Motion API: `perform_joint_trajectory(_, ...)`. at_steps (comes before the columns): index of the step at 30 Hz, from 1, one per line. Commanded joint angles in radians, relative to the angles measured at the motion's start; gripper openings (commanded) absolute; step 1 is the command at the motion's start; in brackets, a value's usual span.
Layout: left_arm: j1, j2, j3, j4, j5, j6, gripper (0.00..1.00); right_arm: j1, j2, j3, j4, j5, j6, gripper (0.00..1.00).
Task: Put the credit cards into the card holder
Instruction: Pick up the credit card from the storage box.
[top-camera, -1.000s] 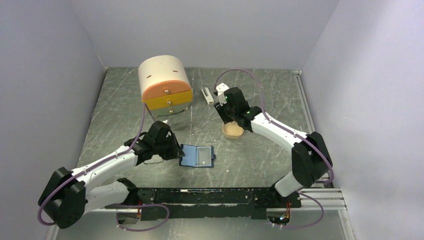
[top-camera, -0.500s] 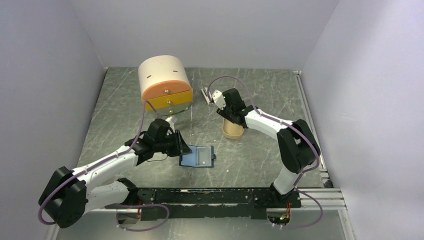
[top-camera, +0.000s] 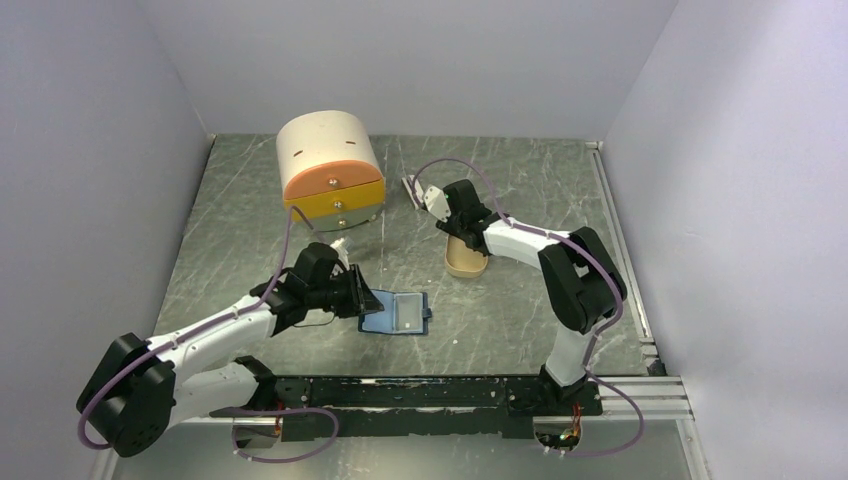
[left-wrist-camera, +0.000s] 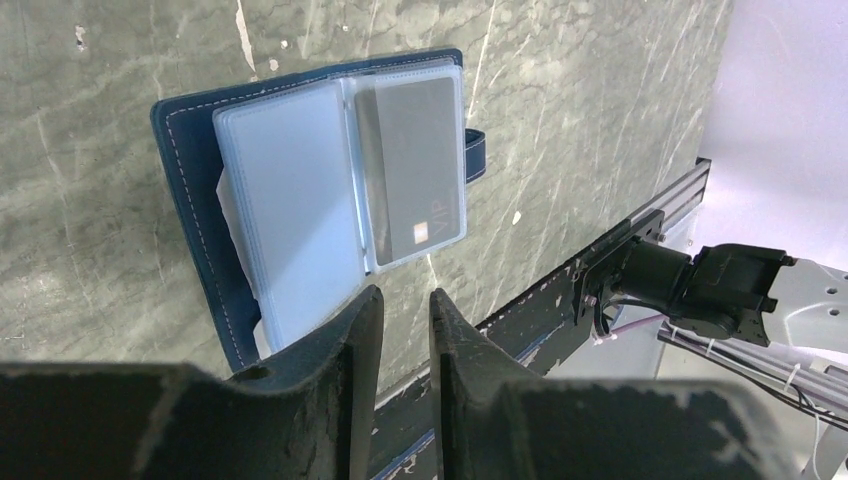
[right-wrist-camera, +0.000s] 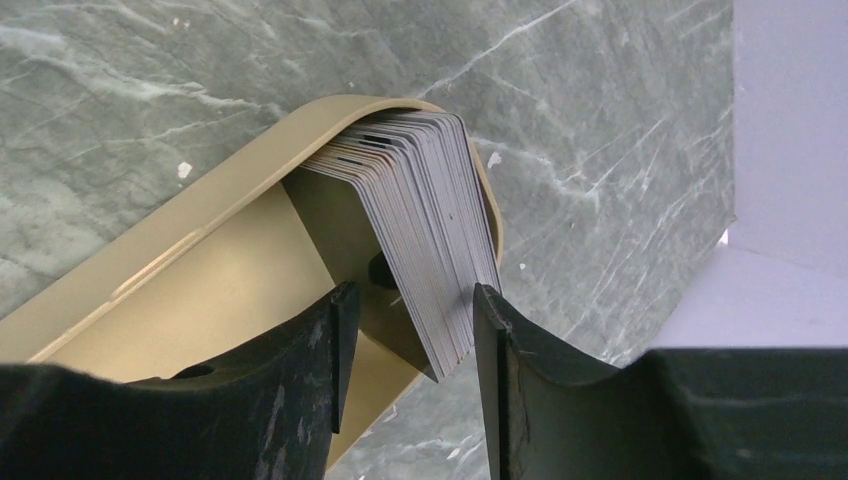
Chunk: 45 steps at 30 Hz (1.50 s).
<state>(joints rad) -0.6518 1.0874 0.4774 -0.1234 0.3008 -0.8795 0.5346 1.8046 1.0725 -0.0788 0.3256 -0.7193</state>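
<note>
Tabletop (top-camera: 490, 320): we are looking at a green marbled slab between pale walls, carrying a round-topped drawer chest (top-camera: 330, 170) and a small white bar (top-camera: 412, 190) toward the back.
Card holder (left-wrist-camera: 290, 200): it is lying open and flat near the front edge, left of centre, with its clear sleeves facing up. 1 VIP card (left-wrist-camera: 415, 170) is already sitting in the sleeve on the snap-tab side.
Credit cards (right-wrist-camera: 430, 220): the rest are standing on edge as a fanned stack, leaning against 1 end of the tan tin (right-wrist-camera: 180, 290), well apart from the holder.
Right claw (right-wrist-camera: 412, 300): over the last second it has been swinging in from behind the tin and coming down. Now its jaws are standing about half apart, straddling the stack and holding nothing yet. We cannot tell whether either jaw is already touching an outer card.
Left claw (left-wrist-camera: 405, 310): it has been creeping toward the holder's outer cover and is now hovering at that edge, jaws narrowed to a slit with nothing in it.
Meaning for the task: we are judging that the next card pick is just starting, while the left arm is getting ready to steady the holder.
Risk: we are expecting the jaws to catch several cards rather than 1.
</note>
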Motion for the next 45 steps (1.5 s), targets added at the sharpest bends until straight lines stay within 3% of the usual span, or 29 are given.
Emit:
perform_joint_trajectory(1, -0.006, -0.03, -0.007, 0.024, 0.008, -0.006, 0.29, -0.011, 0.004, 0.006, 0.049, 0.054, -0.014, 0.48)
perform_joint_trajectory(11, -0.006, -0.059, -0.026, 0.019, -0.001, -0.018, 0.29, -0.01, -0.052, 0.016, 0.028, 0.053, 0.007, 0.4)
perform_joint_trajectory(21, -0.006, -0.076, -0.031, 0.005, -0.013, -0.018, 0.28, -0.01, -0.056, 0.031, -0.001, 0.042, 0.018, 0.23)
perform_joint_trajectory(27, -0.006, -0.074, -0.033, 0.003, -0.02, -0.021, 0.28, -0.005, -0.086, 0.064, -0.124, -0.048, 0.073, 0.13)
perform_joint_trajectory(35, -0.006, -0.063, -0.022, -0.038, -0.056, -0.026, 0.27, 0.014, -0.127, 0.091, -0.26, -0.054, 0.14, 0.09)
perform_joint_trajectory(40, -0.006, -0.065, -0.025, -0.08, -0.093, -0.041, 0.25, 0.019, -0.201, 0.093, -0.315, -0.155, 0.217, 0.01)
perform_joint_trajectory(45, -0.006, -0.07, -0.035, -0.106, -0.117, -0.046, 0.24, 0.019, -0.292, 0.082, -0.357, -0.264, 0.309, 0.0)
